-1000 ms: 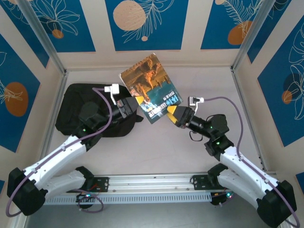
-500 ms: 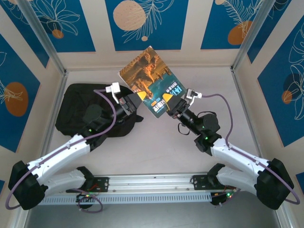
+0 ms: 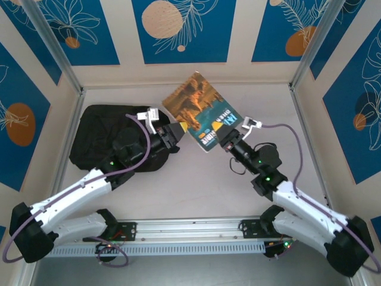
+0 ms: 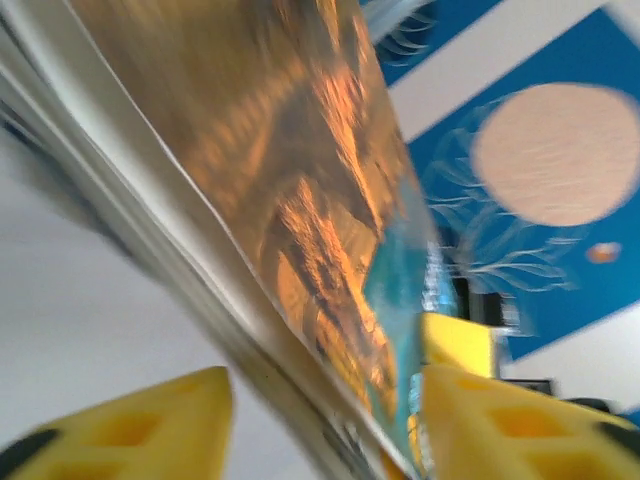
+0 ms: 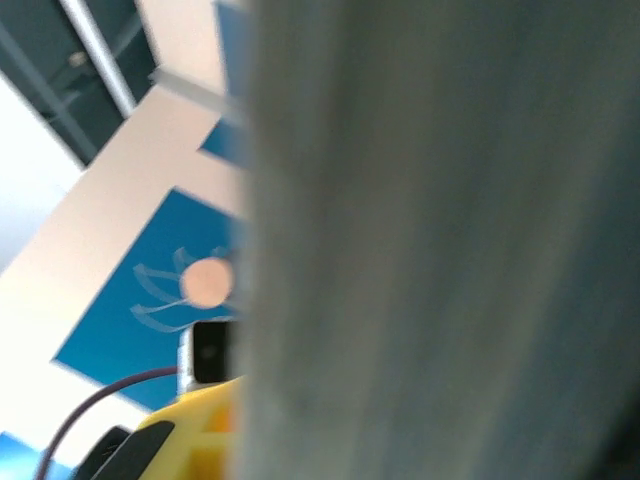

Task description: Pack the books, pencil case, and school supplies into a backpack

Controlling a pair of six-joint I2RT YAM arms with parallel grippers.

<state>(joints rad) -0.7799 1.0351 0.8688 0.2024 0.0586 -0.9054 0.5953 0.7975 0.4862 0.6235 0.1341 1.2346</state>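
Observation:
A blue-and-orange book hangs tilted in the air above the middle of the table. My right gripper is shut on its lower right edge. From the right wrist, the book's blurred grey side covers most of the view, with one yellow finger beside it. My left gripper stands open at the book's lower left corner. Its yellow fingers sit apart on either side of the book's pages. The black backpack lies at the left, partly under the left arm.
Blue-and-cream patterned walls close in the table at the back and sides. A metal rail runs along the near edge between the arm bases. Bare grey table lies in front of the book.
My left gripper has opened and let go of the book. The right gripper has closed on the book's lower right edge, and the book has shifted to the right.

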